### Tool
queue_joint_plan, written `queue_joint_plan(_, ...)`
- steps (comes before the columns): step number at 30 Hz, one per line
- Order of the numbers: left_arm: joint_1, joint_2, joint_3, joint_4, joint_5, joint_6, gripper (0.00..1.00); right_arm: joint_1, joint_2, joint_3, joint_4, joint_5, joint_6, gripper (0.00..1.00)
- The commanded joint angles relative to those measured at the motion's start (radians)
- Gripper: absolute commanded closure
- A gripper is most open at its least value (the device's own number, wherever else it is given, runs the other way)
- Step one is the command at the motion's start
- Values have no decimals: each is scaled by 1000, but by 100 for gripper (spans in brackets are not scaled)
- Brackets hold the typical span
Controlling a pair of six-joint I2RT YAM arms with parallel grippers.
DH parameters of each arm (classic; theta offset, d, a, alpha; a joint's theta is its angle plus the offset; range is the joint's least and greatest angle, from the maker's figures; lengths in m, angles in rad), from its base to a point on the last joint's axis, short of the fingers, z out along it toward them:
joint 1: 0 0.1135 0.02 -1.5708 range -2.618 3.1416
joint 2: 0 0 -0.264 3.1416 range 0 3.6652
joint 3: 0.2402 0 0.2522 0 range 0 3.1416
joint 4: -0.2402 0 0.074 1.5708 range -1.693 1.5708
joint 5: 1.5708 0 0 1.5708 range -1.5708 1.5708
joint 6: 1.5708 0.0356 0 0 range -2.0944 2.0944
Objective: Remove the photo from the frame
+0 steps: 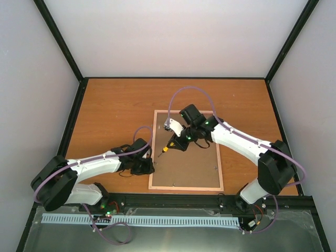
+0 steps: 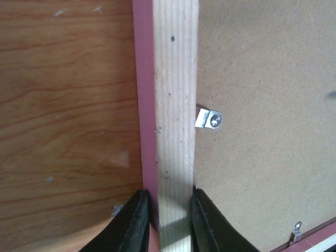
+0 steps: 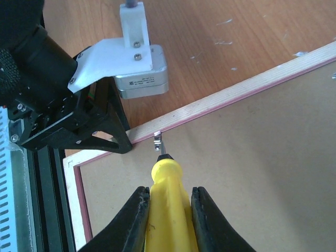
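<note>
Left hand (image 2: pixel 168 198) clenched on the frame (image 2: pixel 176 105), right hand (image 3: pixel 169 194) grasping the screwdriver (image 3: pixel 167 215), we next need to swivel the clip (image 3: pixel 157 140) aside.

The left arm (image 1: pixel 97 166) and right arm (image 1: pixel 239 139) wear white shells with black joints — lilac cables (image 1: pixel 185 88) loop along them; black tapered fingers (image 2: pixel 131 226), small green lights (image 1: pixel 188 137).

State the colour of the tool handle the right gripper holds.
Yellow handle, clearest in the right wrist view.
</note>
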Motion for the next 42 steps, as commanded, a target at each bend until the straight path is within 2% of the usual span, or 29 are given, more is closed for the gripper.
queue_joint_plan(1,-9,26,-22,49,0,-26,81,41,39,15,27,11,10,97)
queue_joint_plan(6,-10,25,-30,58,-3,-39,91,76,72,17,24,10,9,97)
queue_joint_plan(13,-10,16,-51,76,0,-58,99,100,89,15,26,9,10,97)
queue_joint_plan(26,-10,9,-56,77,-12,-57,99,124,152,58,24,120,42,97)
queue_joint_plan(39,-9,13,-61,83,-20,-53,99,124,168,120,-27,419,98,97)
queue_joint_plan(42,-10,15,-62,84,-20,-56,99,124,163,137,-50,415,101,97)
